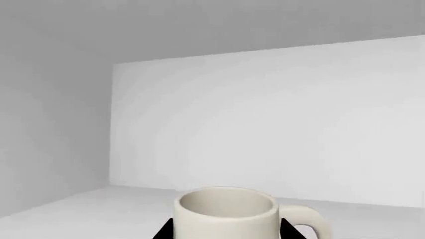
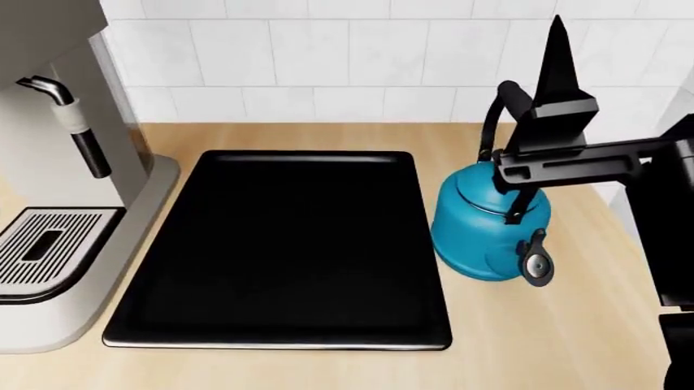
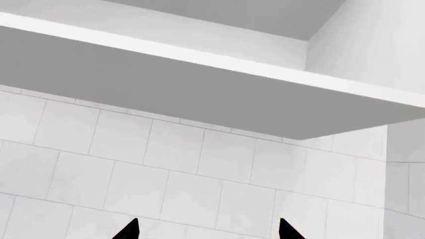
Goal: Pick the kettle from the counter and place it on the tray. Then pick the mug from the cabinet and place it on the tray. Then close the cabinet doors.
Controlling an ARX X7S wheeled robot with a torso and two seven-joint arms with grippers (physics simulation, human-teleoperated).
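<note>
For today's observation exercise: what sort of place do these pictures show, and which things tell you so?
Most likely a kitchen: a teal kettle and a black tray on a wooden counter, a coffee machine beside them, a white tiled wall behind, and a mug inside a cabinet.

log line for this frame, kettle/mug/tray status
kettle: on counter, beside tray | tray: empty | mug: in cabinet, between left gripper fingers

Teal kettle (image 2: 486,230) upright on counter (image 2: 542,341) (beside empty black tray (image 2: 284,244)).
</note>
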